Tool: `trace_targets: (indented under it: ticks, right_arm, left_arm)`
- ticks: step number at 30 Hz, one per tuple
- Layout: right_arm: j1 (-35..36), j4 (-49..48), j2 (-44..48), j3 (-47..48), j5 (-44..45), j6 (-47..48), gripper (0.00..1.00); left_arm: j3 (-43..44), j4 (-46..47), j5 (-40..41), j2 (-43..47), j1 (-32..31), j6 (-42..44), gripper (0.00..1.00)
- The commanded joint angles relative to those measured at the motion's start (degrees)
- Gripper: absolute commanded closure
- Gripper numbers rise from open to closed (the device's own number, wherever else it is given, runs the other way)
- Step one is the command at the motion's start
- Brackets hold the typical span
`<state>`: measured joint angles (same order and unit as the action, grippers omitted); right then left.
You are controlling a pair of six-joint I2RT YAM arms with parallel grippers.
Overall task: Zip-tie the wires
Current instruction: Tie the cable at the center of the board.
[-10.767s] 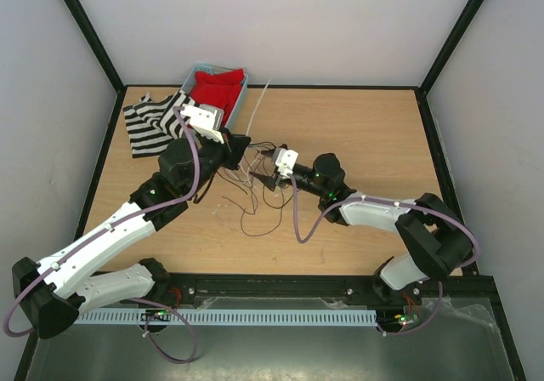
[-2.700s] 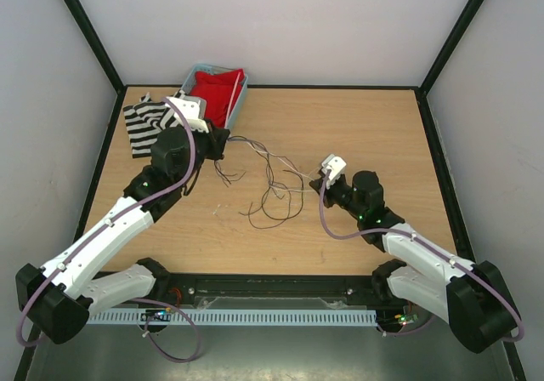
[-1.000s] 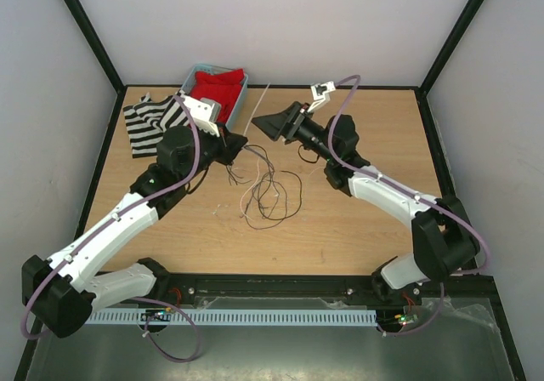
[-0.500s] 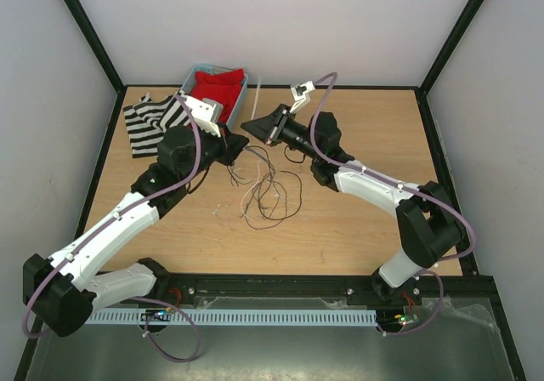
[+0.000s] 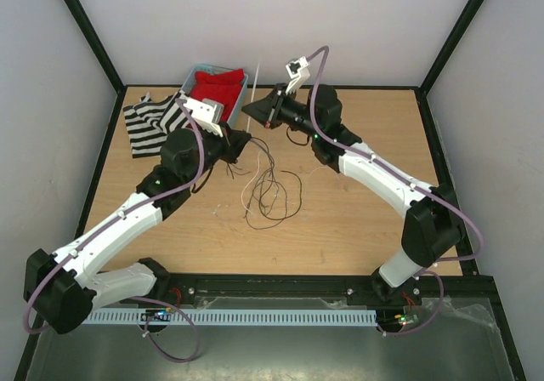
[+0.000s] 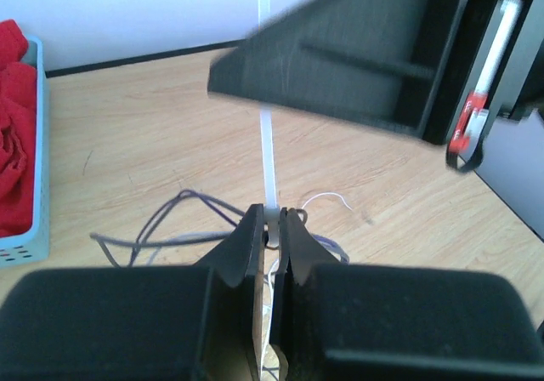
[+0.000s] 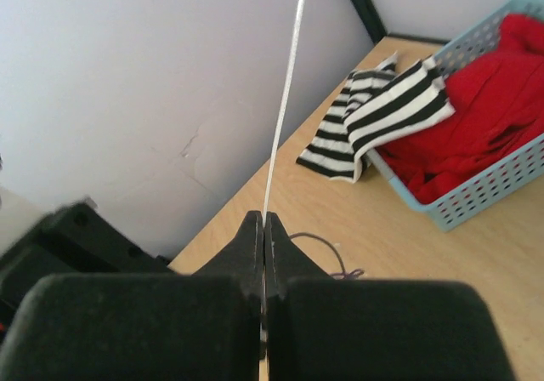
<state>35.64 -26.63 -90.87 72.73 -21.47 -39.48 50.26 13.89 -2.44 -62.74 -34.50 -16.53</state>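
White walls (image 5: 280, 24) w/ black corner posts (image 5: 87, 31), light wood tabletop (image 5: 382, 117), even light.

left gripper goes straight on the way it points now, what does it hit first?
Probably the right gripper: its black body crosses right ahead of the left gripper, both shut on the zip tie. Depth is unclear, so it might pass just under.
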Motion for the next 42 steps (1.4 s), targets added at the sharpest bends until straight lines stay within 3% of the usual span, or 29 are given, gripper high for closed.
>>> trace_targets:
  ticks: [1, 8, 15, 19, 25, 33, 36, 42]
  right_arm:
    - [-2.7, 4.5, -0.4, 7.9, 4.2, 7.8, 1.00]
    - [-3.3, 6.2, -1.1, 10.4, 2.2, 8.7, 1.00]
    - [-3.2, 3.6, -0.4, 6.4, -3.0, 5.5, 1.00]
    - [-3.0, 0.9, 0.5, 2.5, -6.7, 1.1, 1.00]
    - [-0.9, 1.0, 3.6, 0.2, -5.5, 1.9, 1.00]
    - [-0.6, 1.1, 4.6, -1.2, -5.8, 2.0, 1.00]
    - [-0.4, 0.8, 4.8, -1.6, -5.7, 1.8, 1.00]
    - [-0.4, 0.5, 5.2, -2.2, -5.9, 1.5, 1.00]
  left_arm:
    - [-3.6, -2.8, -0.4, -1.0, -1.8, -0.7, 1.00]
    - [-5.8, -2.5, 1.3, -2.8, -2.0, -1.8, 1.00]
    - [-4.7, -2.5, 3.7, -2.1, -1.7, -0.7, 1.00]
    - [-3.0, -2.5, 4.6, -1.1, -1.0, -0.1, 0.82]
    - [-0.5, -2.4, 4.8, -0.2, -0.4, 0.1, 0.60]
    - [1.9, -1.0, 3.0, -2.8, -0.4, -1.1, 0.47]
    - [2.8, -0.3, 2.5, -3.8, -0.4, -1.2, 0.48]
    - [4.5, 1.5, 2.0, -5.9, -0.4, -0.6, 0.76]
